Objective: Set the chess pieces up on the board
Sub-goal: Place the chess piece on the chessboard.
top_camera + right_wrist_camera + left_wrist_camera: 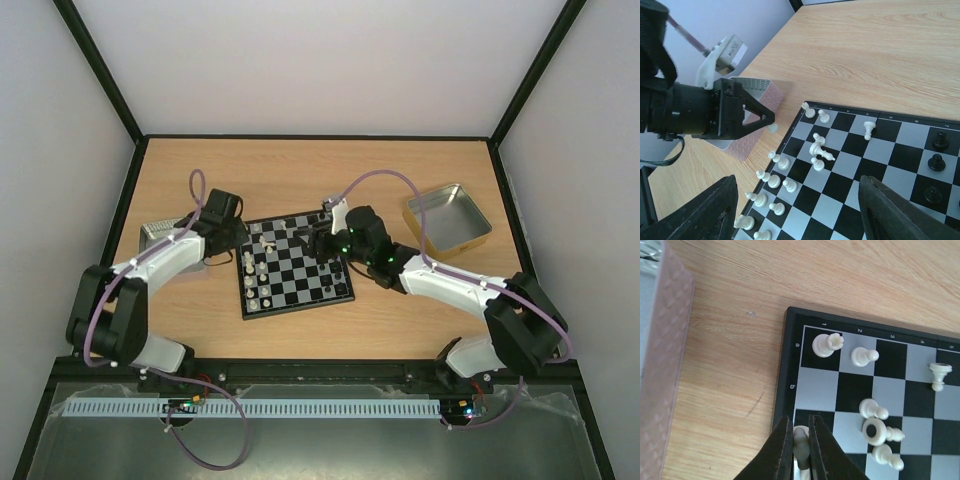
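The board (pixel 295 270) lies between both arms. My left gripper (pixel 801 429) is shut on a cream-white chess piece (pixel 801 441), held just over the board's left rim (pixel 790 365); the right wrist view shows that piece (pixel 772 128) hanging below the left gripper (pixel 762 119). My right gripper (pixel 800 210) is wide open above the board (pixel 890 145), nothing between its fingers. White pieces (pixel 775 180) stand in two rows along the left side, and a few lie tipped mid-board (pixel 820 150). Black pieces (pixel 939 141) stand at the right.
A pink box (pixel 160 237) sits left of the board, close beside the left gripper (pixel 238 240); its side fills the left wrist view's left edge (pixel 662 350). An open tin (pixel 447 215) sits at the back right. The right gripper (pixel 318 232) hovers over the board's right part.
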`<action>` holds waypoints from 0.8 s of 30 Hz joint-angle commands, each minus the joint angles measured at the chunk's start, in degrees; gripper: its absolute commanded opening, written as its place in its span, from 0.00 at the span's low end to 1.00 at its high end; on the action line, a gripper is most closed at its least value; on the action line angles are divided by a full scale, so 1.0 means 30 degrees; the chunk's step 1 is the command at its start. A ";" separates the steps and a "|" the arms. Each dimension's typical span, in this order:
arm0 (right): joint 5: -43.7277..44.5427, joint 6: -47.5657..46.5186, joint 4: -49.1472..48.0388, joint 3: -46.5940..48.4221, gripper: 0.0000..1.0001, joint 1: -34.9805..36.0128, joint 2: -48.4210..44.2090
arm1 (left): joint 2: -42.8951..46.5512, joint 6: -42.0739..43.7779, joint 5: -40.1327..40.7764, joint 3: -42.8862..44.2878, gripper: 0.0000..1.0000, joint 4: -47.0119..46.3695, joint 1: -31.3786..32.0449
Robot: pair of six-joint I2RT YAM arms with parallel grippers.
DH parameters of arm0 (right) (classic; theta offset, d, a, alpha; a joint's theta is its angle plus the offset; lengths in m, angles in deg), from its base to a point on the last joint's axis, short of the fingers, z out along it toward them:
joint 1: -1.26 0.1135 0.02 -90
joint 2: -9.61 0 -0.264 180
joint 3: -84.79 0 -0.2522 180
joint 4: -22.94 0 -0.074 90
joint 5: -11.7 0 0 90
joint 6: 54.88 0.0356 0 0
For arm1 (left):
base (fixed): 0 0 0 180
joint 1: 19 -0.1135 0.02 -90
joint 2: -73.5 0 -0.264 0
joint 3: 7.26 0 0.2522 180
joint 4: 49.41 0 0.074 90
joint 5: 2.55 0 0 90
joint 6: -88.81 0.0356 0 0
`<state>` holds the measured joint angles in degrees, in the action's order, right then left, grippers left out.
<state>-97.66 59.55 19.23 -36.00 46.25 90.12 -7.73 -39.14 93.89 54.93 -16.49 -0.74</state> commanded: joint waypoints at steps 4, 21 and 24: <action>0.0585 0.0179 0.0458 0.0025 0.65 0.0028 0.0451 | -0.2006 -0.0281 0.0195 0.1437 0.07 0.0041 0.0205; 0.0405 0.0413 0.0684 0.0190 0.65 0.0008 0.0964 | -0.4302 0.0039 0.0925 0.1936 0.08 -0.1659 0.0702; 0.0492 0.0366 0.0775 0.0201 0.65 0.0021 0.0995 | -0.4738 -0.0044 0.1795 0.2315 0.09 -0.1202 0.1060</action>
<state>-97.15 60.25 21.04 -36.00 46.25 92.57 -20.28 -39.32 95.26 59.17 -20.54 1.23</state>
